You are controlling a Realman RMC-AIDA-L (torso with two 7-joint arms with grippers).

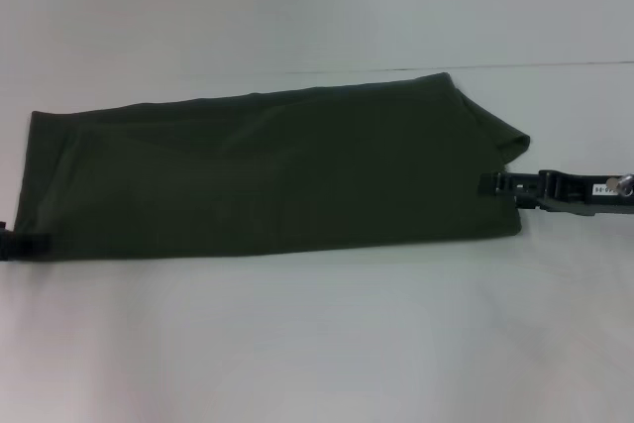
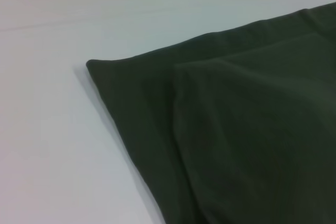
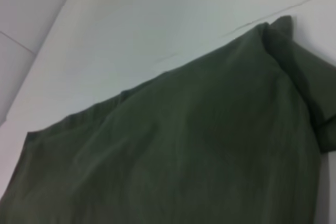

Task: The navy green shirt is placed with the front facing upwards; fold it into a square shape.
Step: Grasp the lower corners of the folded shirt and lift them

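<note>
Since the near stretch of the white desk (image 1: 317, 344) is bare, nothing sits btwn the robot and the work, so both arms can reach in from the sides w/o crossing. Next out is the navy green shirt (image 1: 277, 175), lying flat across the middle of the desk as a long band running left to right; only plain green cloth shows, no print, so it looks already folded lengthwise w/ the front tucked inside. At its near left corner the left hand (image 1: 25, 243) is just a dark tip at the frame edge, touching or right beside the hem; can't tell if its fingers are spread or pinching cloth. At the right end the right hand (image 1: 500, 185) comes in level from the right, tip meeting the shirt's edge below a small folded-over flap; again can't tell whether it's pinching fabric or only resting against it. Judging by that, one hand at each end suits a crosswise fold: ends get brought together to shorten the band toward a square. Left wrist view shows a layered corner w/ an inner fold edge, which fits a doubled shirt. Farther out, the shirt's far edge slopes up toward the right, so the band isn't quite even. Beyond it only more desk and a faint seam line.
</note>
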